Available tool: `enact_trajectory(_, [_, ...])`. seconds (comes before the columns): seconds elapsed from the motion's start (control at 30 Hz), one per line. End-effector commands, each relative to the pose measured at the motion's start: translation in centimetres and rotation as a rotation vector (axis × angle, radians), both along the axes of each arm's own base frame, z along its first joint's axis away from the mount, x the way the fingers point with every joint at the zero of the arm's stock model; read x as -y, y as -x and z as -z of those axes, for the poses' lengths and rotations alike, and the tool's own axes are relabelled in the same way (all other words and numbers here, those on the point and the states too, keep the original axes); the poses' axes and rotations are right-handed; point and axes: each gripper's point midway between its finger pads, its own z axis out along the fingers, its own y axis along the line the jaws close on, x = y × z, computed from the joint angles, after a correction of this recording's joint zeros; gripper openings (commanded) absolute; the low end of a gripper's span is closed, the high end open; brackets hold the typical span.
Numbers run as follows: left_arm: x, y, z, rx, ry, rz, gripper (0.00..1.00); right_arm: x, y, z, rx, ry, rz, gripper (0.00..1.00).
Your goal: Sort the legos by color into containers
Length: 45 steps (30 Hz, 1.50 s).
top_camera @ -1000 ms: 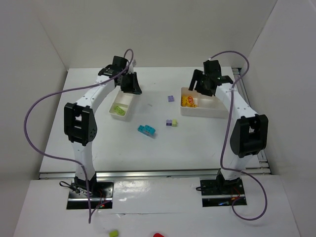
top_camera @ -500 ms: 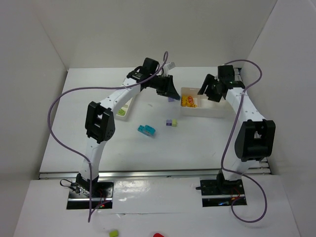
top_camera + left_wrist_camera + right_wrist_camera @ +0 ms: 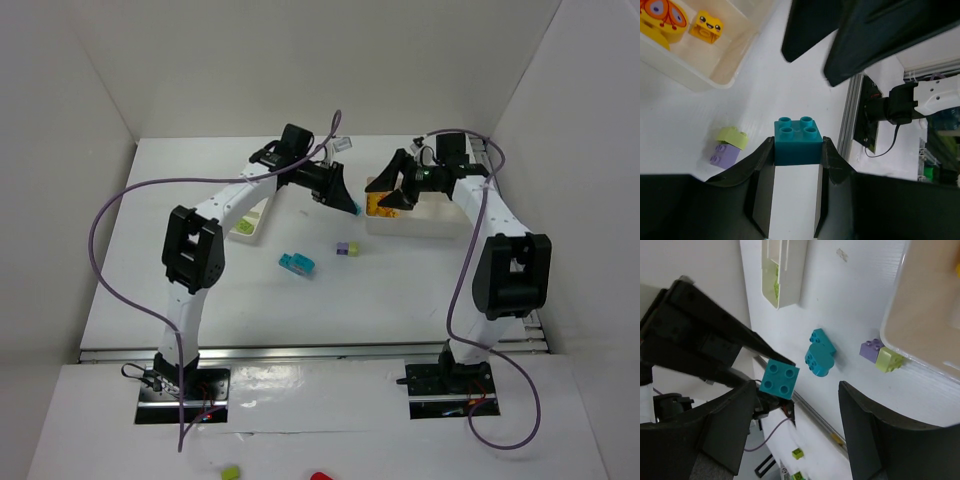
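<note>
Two white trays sat on the table (image 3: 400,290), one on each side. In the overhead view the left tray (image 3: 792,275) lay at left of centre, half hidden under my left arm. I could make out one pale green piece (image 3: 774,277) in its near compartment and could not tell what else it held.

To the right of it, on the bare table near the middle of the frame, lay two cyan bricks (image 3: 819,352) touching each other.

Further right and higher in the frame, my left claw (image 3: 343,198) was raised off the table. Its jaws were closed to a narrow gap on one teal brick (image 3: 797,145), gripped by two opposite sides with its four studs in view of the wrist camera.

Just below it in the overhead view, one purple brick (image 3: 720,155) and one light green brick (image 3: 733,137) lay stuck together, close beside the near left corner of the right tray (image 3: 705,82).

My right claw (image 3: 392,192) hung over that tray's left end, pointed toward the teal brick but apart from it. Its two fingers were spread wide, with nothing between them.

In the left end of the right tray lay two yellow bricks (image 3: 706,27), side by side, one with a printed face, the other with a printed butterfly.
</note>
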Motion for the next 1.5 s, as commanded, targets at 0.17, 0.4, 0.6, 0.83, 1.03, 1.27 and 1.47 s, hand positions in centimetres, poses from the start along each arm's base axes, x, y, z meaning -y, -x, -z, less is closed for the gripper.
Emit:
enact_trajectory(0.17, [-0.4, 0.4, -4.5, 0.178, 0.053, 0.057, 0.0, -2.5, 0.7, -0.2, -0.098, -0.045, -0.048, 0.74])
enact_trajectory(0.4, [-0.5, 0.6, -3.6, 0.173, 0.008, 0.045, 0.0, -4.6, 0.9, -1.4, -0.074, -0.093, -0.094, 0.74])
enact_trajectory(0.6, [-0.3, 0.9, -3.4, 0.176, -0.001, 0.052, 0.0, -6.7, 1.7, 0.1, -0.106, -0.071, -0.149, 0.67])
enact_trajectory(0.83, [-0.3, 0.9, -3.4, 0.185, -0.001, 0.055, 0.0, -7.9, 1.8, 1.1, -0.132, -0.066, -0.179, 0.63])
enact_trajectory(1.03, [-0.4, 0.9, -3.4, 0.196, -0.007, 0.052, 0.0, -8.0, 2.0, 2.0, -0.151, -0.071, -0.184, 0.52])
enact_trajectory(1.27, [-0.9, 0.3, -2.6, 0.197, -0.058, 0.011, 0.0, -7.1, 0.8, 0.2, -0.092, -0.013, -0.152, 0.21])
enact_trajectory(1.47, [-1.5, -0.2, -2.5, 0.208, -0.103, -0.04, 0.81, -2.8, -1.6, -0.4, -0.041, 0.127, 0.022, 0.2])
